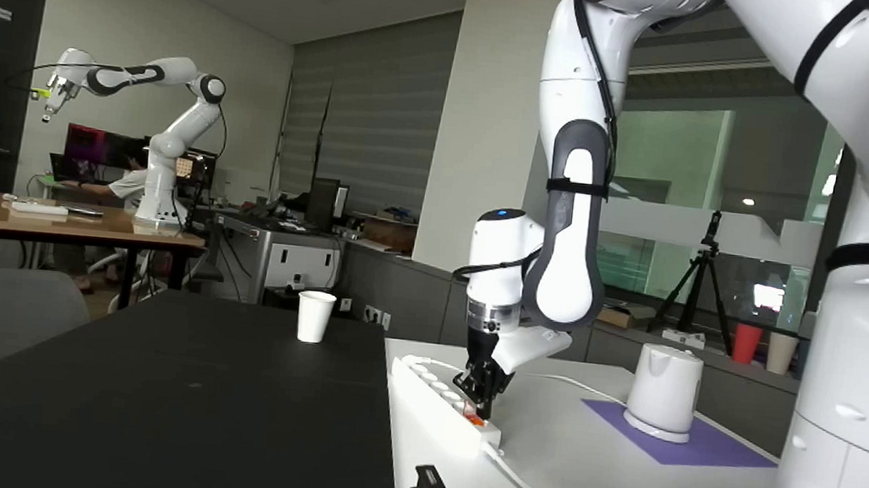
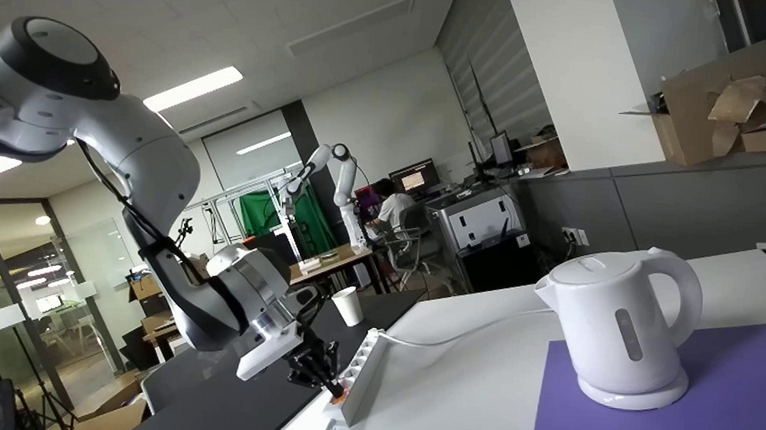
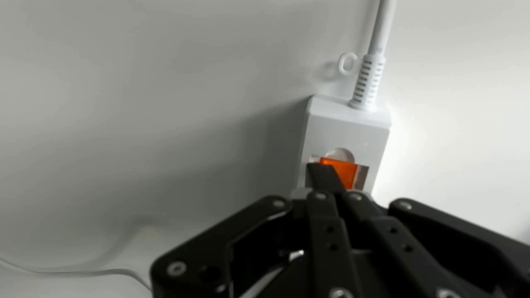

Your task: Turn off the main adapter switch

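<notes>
The adapter is a long white power strip with a white cable at its switch end. It lies on the white table in an exterior view (image 1: 431, 421) and in an exterior view (image 2: 368, 372); its switch end shows in the wrist view (image 3: 347, 130). The main adapter switch (image 3: 347, 173) is orange and partly hidden by my fingertips; it also shows in an exterior view (image 1: 475, 420). My gripper (image 3: 325, 176) is shut with nothing between its fingers. Its tips point down at one side of the switch (image 2: 339, 399) and seem to touch it. Whether the rocker is pressed cannot be told.
A white kettle (image 2: 620, 329) stands on a purple mat (image 2: 744, 407) beside the adapter. A white paper cup (image 1: 314, 317) stands on the black table (image 1: 177, 394) adjoining the white table (image 1: 583, 438). A thin white cable (image 2: 455, 339) runs from the adapter's far end toward the kettle.
</notes>
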Robot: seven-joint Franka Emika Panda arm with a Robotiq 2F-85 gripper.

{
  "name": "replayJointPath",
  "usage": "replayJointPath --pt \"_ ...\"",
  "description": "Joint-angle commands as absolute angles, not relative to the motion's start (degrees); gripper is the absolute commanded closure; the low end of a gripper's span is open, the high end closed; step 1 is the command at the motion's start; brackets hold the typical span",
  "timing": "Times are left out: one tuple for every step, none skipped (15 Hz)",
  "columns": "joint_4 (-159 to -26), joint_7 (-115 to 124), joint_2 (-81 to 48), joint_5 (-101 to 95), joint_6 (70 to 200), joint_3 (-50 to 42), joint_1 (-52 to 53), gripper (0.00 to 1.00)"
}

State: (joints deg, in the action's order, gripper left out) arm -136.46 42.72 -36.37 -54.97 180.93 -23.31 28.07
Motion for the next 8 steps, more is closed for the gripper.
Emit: replayJointPath --pt "-134.79 44.48 -38.84 -54.52 183.00 -24.73 29.39 1.00" --pt "-134.57 44.49 -39.31 -54.36 183.33 -24.93 29.55 1.00" --pt "-134.37 44.52 -39.73 -54.17 183.76 -25.14 29.74 1.00" --pt "-134.27 44.77 -39.98 -53.95 184.47 -25.78 30.24 1.00" --pt "-134.28 44.69 -40.09 -53.58 184.90 -25.99 30.36 1.00" --pt "-134.24 44.47 -40.41 -53.16 185.34 -25.95 30.22 1.00" --pt "-134.29 44.10 -40.62 -52.84 185.37 -25.52 29.68 1.00" --pt "-134.24 43.84 -40.83 -52.54 185.31 -25.05 29.15 1.00"
